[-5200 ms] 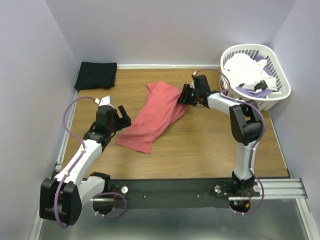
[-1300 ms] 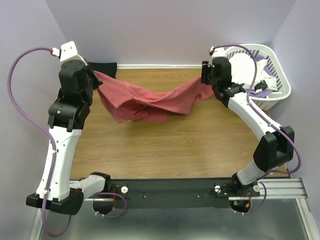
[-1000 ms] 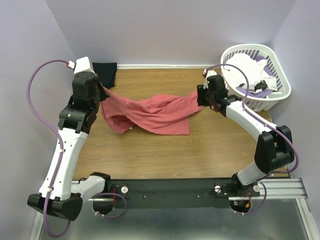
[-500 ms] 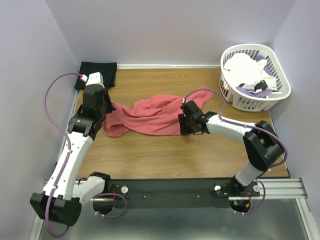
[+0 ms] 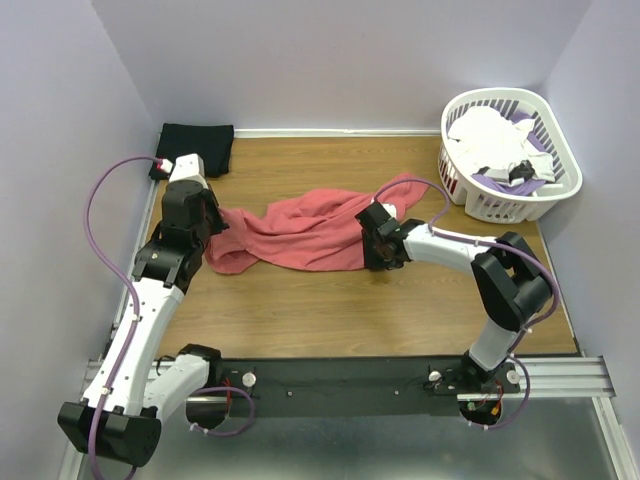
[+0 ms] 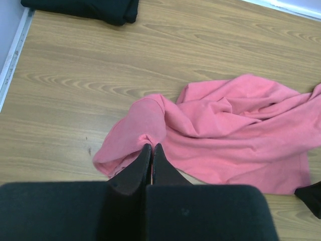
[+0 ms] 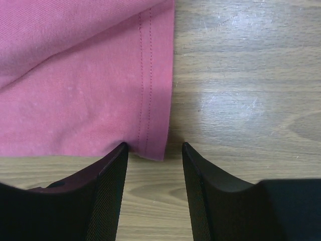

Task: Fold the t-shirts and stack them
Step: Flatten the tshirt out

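Note:
The coral-red t-shirt lies crumpled across the middle of the table. My left gripper is shut on a fold at its left end; in the left wrist view the closed fingertips pinch a ridge of the coral-red cloth. My right gripper stands open low over the table at the shirt's near right corner. In the right wrist view the hemmed corner lies flat between the spread fingers. The black t-shirt lies folded in the far left corner.
A white slatted basket full of white and purple laundry stands at the far right. Purple walls close in the table on three sides. Bare wood shows in front of the shirt, toward the arm bases.
The shirt, hanging between both raised grippers over a second ago, now lies on the table except for its raised left end. Both arms came down; the right gripper moved nearer and leftward to the shirt's near corner.

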You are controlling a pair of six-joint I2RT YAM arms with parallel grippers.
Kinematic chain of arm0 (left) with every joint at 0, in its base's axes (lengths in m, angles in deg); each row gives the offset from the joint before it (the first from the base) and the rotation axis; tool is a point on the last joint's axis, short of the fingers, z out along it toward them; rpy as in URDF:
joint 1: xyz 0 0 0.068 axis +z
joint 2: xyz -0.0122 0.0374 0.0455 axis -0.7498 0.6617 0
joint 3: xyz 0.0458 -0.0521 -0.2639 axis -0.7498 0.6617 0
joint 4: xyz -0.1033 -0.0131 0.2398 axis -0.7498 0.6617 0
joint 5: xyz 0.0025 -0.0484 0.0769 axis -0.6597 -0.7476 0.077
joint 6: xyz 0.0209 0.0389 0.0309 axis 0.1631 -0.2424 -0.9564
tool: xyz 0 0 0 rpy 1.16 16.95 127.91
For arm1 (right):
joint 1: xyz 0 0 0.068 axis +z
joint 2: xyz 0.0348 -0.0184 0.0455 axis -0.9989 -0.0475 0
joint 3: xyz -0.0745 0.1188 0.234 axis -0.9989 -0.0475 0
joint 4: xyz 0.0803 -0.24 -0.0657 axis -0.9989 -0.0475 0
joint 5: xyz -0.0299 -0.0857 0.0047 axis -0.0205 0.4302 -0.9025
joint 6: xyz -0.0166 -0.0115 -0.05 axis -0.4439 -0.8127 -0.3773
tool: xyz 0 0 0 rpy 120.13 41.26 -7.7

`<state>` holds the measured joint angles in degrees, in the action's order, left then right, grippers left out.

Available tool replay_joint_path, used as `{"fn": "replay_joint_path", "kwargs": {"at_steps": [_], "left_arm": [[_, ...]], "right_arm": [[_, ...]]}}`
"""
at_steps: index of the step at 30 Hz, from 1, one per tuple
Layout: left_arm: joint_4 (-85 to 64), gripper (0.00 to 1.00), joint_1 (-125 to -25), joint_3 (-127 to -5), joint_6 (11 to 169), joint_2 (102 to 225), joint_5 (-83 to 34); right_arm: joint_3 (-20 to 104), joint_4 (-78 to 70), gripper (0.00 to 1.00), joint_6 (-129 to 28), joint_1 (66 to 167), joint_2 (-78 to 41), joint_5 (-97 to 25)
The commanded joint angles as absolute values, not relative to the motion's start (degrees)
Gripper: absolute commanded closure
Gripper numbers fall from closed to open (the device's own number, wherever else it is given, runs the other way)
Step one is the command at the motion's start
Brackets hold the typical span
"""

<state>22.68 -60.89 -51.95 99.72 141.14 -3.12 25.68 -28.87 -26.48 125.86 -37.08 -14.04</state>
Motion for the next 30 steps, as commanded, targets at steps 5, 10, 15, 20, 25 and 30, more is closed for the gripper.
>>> {"fn": "replay_joint_path", "kwargs": {"at_steps": [5, 10, 15, 20, 25, 30], "left_arm": [[21.51, 1.0, -60.52, -51.19, 98.04, 139.09, -4.21], [21.25, 1.0, -60.44, -51.11, 97.78, 138.91, -4.64], [21.16, 1.0, -60.44, -50.93, 97.43, 138.38, -5.0], [21.08, 1.0, -60.53, -50.76, 97.34, 137.5, -5.26], [20.72, 1.0, -60.53, -50.67, 97.51, 137.33, -6.22], [20.55, 1.0, -60.53, -50.32, 97.43, 136.89, -6.58]], "right_arm": [[28.13, -33.14, 0.46, -24.24, 126.21, -33.48, -15.29], [29.63, -34.9, 0.44, -23.54, 126.21, -32.15, -14.06], [31.3, -35.6, 0.44, -22.49, 126.3, -34.7, -14.58], [31.66, -35.69, 0.45, -21.78, 126.21, -37.24, -14.06], [30.69, -35.69, 0.47, -20.99, 126.21, -39.79, -12.65], [28.32, -35.6, 0.48, -20.02, 126.21, -41.38, -11.33]]}}
